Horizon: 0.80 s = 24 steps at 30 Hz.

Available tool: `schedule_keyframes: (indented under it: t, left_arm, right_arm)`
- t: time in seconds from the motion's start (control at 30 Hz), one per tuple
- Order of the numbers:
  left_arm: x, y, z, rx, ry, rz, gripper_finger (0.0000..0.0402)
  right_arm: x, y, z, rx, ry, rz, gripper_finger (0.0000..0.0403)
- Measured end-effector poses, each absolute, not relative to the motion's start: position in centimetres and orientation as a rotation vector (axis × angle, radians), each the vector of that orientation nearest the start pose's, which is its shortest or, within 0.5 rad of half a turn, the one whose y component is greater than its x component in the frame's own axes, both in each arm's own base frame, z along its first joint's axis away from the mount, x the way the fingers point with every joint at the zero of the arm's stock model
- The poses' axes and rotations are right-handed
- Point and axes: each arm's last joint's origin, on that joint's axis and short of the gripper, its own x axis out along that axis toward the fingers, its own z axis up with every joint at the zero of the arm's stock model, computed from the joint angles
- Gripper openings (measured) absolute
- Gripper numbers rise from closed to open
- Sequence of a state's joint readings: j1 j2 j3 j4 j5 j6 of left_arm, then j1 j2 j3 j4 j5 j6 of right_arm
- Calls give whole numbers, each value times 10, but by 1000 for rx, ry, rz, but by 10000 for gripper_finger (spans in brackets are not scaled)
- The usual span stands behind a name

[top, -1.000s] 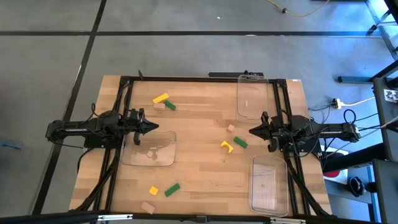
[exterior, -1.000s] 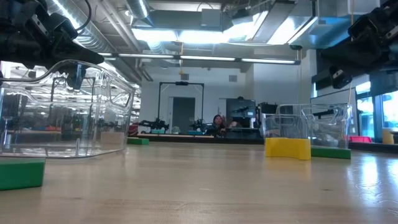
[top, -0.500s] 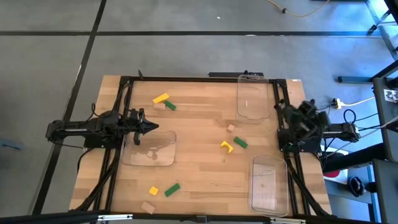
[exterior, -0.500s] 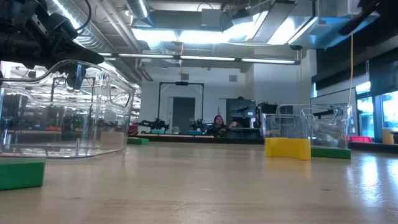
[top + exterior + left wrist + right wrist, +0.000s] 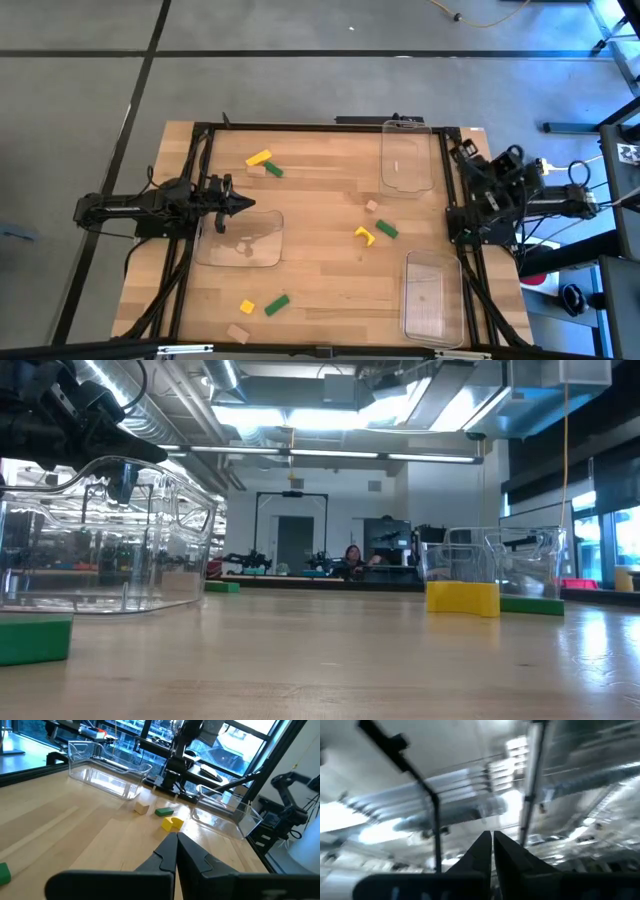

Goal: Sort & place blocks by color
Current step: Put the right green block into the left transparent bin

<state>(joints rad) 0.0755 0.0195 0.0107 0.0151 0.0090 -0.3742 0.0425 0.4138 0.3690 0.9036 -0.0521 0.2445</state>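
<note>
Nine small blocks lie flat on the wooden table in three groups. Yellow (image 5: pixel 258 158), tan (image 5: pixel 256 168) and green (image 5: pixel 273 171) lie far left. Tan (image 5: pixel 371 206), yellow (image 5: pixel 364 235) and green (image 5: pixel 386 229) lie in the centre. Yellow (image 5: pixel 246 306), green (image 5: pixel 277 304) and tan (image 5: pixel 237 333) lie at the near edge. My left gripper (image 5: pixel 250 204) (image 5: pixel 176 837) hovers shut over the far edge of a clear tray (image 5: pixel 239 238). My right gripper (image 5: pixel 466 153) (image 5: pixel 492 837) is shut, raised at the table's right edge and pointing at the ceiling.
Two more clear trays stand on the right side, one far (image 5: pixel 406 155) and one near (image 5: pixel 433 295). Black frame rails (image 5: pixel 196 190) run along both sides of the table. Open wood lies between the block groups. A person sits far off in the room (image 5: pixel 351 557).
My right arm has swung upward, tipping its gripper up at the ceiling; it has left the low view.
</note>
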Motion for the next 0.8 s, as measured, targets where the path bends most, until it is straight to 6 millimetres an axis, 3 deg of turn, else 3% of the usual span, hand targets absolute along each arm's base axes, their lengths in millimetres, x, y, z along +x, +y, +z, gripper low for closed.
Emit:
schedule_keyframes:
  t: [0.1,0.2,0.37,0.57,0.8]
  left_arm:
    - [98,7,167,-374,-19,65,0]
    - [98,7,167,-374,-19,65,0]
    - [98,7,167,-374,-18,65,0]
    - [98,7,167,-374,-19,64,0]
    - [98,7,167,-374,-19,64,0]
  right_arm:
    - [104,10,363,125,-791,302,23]
    - [114,11,392,68,-812,299,23]
    - [128,11,426,88,-745,301,23]
    - [141,7,442,268,-290,103,47]
    - [157,8,445,427,211,13,174]
